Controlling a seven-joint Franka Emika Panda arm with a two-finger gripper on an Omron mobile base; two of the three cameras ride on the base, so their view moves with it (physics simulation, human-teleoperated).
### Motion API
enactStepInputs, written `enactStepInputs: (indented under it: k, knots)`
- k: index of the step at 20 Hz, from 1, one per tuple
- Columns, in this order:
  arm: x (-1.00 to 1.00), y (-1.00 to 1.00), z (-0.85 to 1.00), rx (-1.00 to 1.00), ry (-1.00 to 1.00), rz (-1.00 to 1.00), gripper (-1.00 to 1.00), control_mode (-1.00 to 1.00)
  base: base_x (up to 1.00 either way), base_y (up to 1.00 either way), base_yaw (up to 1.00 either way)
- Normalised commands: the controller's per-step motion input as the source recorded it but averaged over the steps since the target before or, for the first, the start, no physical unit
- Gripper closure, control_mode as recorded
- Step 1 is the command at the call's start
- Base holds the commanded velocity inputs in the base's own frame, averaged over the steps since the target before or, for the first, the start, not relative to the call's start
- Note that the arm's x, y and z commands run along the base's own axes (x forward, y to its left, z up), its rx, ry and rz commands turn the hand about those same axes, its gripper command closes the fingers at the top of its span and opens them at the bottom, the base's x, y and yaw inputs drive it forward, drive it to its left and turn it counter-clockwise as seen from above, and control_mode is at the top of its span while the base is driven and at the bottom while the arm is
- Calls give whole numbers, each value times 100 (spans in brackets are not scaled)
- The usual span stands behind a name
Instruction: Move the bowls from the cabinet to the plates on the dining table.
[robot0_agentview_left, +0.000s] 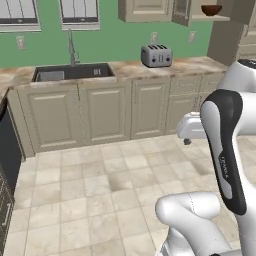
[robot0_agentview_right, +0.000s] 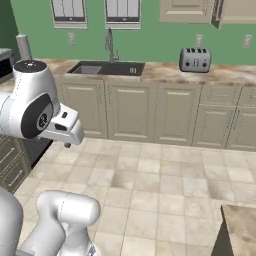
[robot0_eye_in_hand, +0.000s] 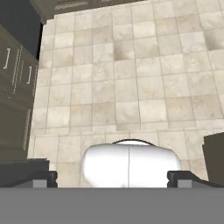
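Observation:
A reddish-brown bowl (robot0_agentview_left: 211, 9) sits on the shelf of the beige wall cabinet (robot0_agentview_left: 214, 18) at the top right, whose door (robot0_agentview_left: 181, 11) stands open. My gripper (robot0_eye_in_hand: 112, 178) hangs over the tiled floor in the middle of the kitchen, far below and left of that cabinet. It points down, its jaws are wide open, and nothing is between them. A stone-topped corner of the dining table (robot0_agentview_right: 241, 225) shows at the lower right. The plates are out of view.
A worktop with a sink (robot0_agentview_left: 74, 73) and a grey toaster (robot0_agentview_left: 156, 55) runs along the green back wall over low beige cupboards. Dark drawer units (robot0_eye_in_hand: 17, 87) stand at the left. Open tiled floor (robot0_agentview_right: 150, 180) lies between them.

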Motion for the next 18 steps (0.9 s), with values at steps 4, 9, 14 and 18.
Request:
enactStepInputs:
  k: [4, 9, 14, 18]
  knots:
    - [0, 0, 0, 0, 0, 0, -100, 100, 100, 0, 0]
    - [0, 0, 0, 0, 0, 0, -100, 100, 100, 0, 0]
    - [0, 0, 0, 0, 0, 0, -100, 100, 100, 0, 0]
    - [0, 0, 0, 0, 0, 0, -100, 100, 100, 0, 0]
